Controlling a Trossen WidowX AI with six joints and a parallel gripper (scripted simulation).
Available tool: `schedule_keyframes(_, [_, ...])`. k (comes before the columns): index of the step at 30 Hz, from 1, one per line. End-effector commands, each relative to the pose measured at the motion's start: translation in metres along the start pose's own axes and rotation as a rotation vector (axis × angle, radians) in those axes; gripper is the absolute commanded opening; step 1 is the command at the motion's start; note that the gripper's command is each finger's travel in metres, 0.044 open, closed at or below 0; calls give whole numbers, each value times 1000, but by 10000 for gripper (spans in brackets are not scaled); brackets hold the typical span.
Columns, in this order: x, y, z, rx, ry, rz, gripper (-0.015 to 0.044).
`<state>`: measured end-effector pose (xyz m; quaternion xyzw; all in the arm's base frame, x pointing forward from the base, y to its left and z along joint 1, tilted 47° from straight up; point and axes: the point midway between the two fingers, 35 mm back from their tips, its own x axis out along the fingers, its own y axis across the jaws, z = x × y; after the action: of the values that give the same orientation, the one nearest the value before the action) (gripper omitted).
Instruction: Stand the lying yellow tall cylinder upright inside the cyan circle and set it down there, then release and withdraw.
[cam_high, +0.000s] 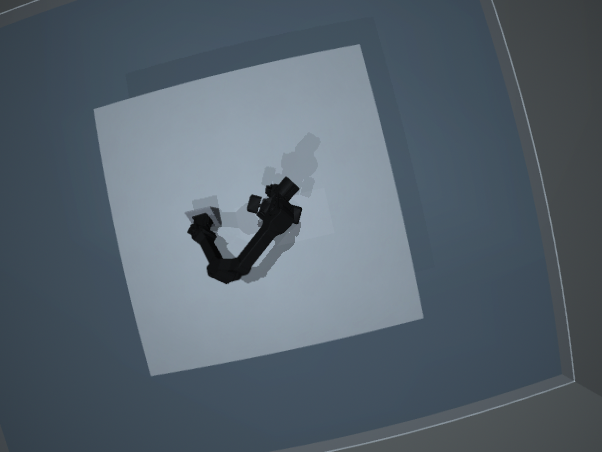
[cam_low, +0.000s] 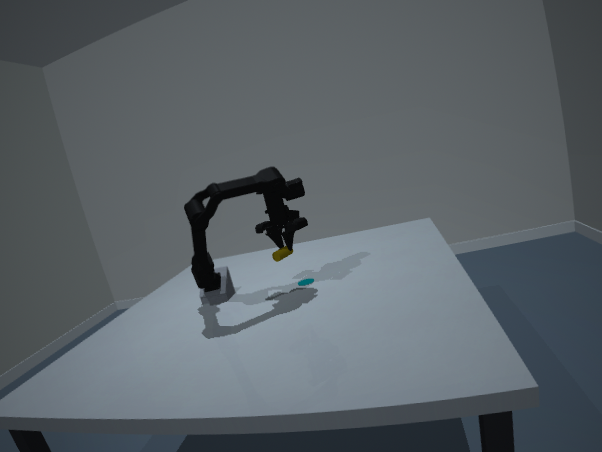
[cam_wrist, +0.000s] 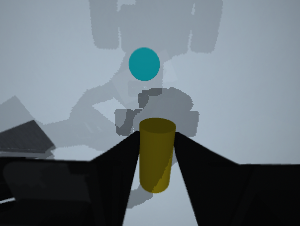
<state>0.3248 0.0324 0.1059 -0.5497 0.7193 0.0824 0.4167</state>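
The yellow tall cylinder (cam_low: 282, 254) (cam_wrist: 156, 157) is held in the air above the table, lying nearly level with a slight tilt. My gripper (cam_low: 286, 249) (cam_wrist: 156, 135) points down and is shut on the cylinder near one end; the longer part sticks out to the left in the exterior view. The cyan circle (cam_low: 306, 282) (cam_wrist: 144, 64) lies flat on the table, lower than the cylinder and to its right in the exterior view, and beyond it in the wrist view. In the top view the arm hides both the cylinder and the circle.
The white table (cam_high: 200, 140) (cam_low: 400, 340) carries the arm's base (cam_high: 215, 216) (cam_low: 217, 295) at the left. The arm's shadows fall across the table around the cyan circle. The base also shows at the left edge of the wrist view.
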Motion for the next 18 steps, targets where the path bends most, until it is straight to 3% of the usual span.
schedule_keyframes(1, [-2,2,14,-9,-7,-2,105])
schedule_keyframes(18, [-2,18,68,-78,-2,-4,105])
